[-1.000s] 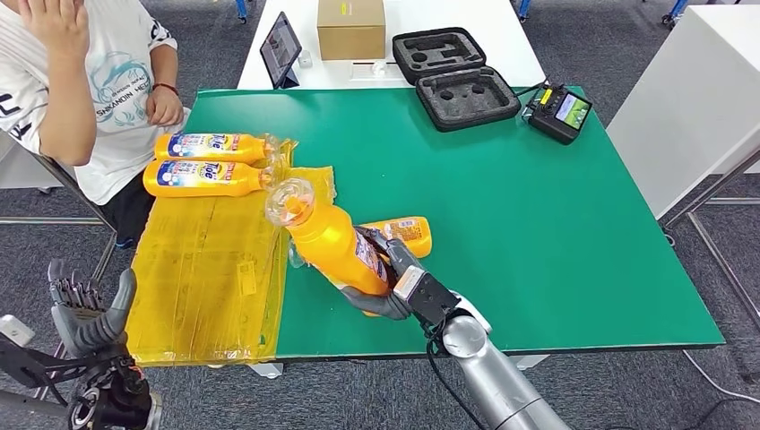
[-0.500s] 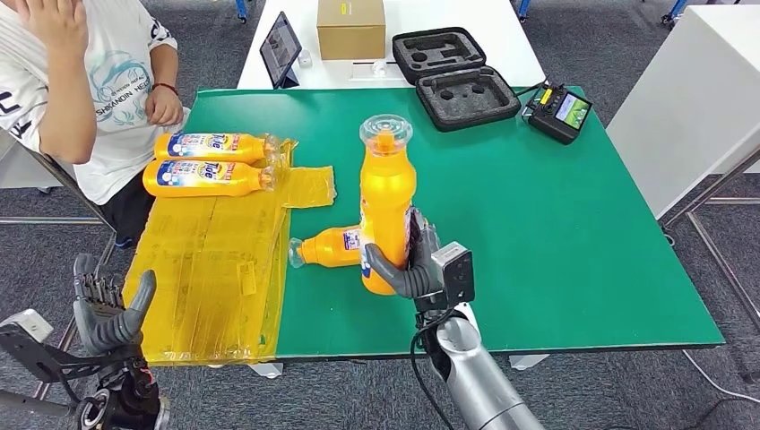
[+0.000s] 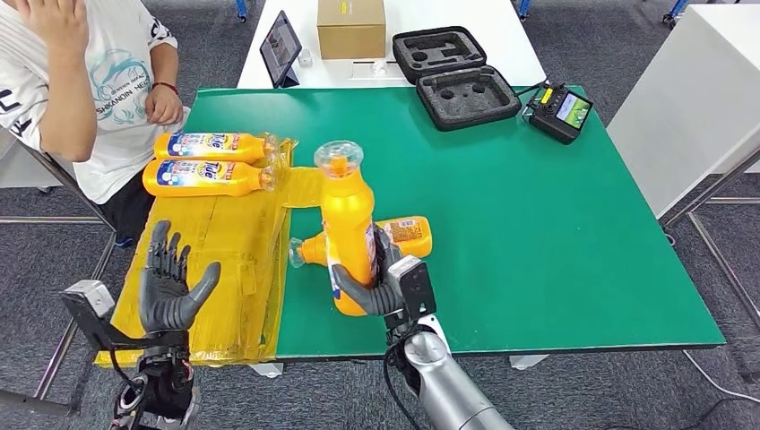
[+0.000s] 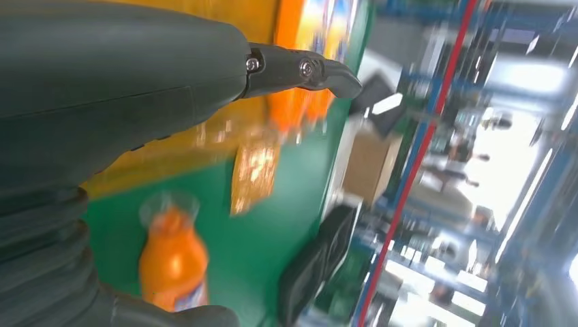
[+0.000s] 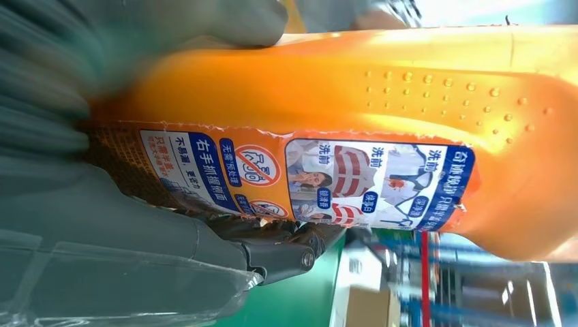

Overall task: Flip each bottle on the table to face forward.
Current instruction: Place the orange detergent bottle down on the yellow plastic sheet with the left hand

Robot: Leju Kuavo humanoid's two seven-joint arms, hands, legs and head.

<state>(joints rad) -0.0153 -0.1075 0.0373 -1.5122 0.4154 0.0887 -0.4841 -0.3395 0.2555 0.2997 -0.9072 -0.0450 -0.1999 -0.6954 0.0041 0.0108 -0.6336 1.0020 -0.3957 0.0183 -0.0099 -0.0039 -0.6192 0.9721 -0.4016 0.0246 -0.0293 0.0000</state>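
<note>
Green tabletop [image 3: 538,233] fills my head view, with a yellow sheet [image 3: 215,260] draped over its left end and a person seated beyond that corner. Two bottles [image 3: 211,162] lie side by side at the sheet's far edge, labels up, well apart from either hand. Another lying bottle [image 3: 403,235] rests on the green just behind my right hand [image 3: 381,288], which is clamped around the lower body of the held bottle [image 3: 348,235]. That one stands nearly upright, cap up and tipped slightly left, off the surface; the right wrist camera shows its back label under my fingers. My left hand [image 3: 170,285] hovers near the sheet's front edge, fingers spread, holding nothing. I judge the left hand nearer the sheet, where the bottle probably goes.
</note>
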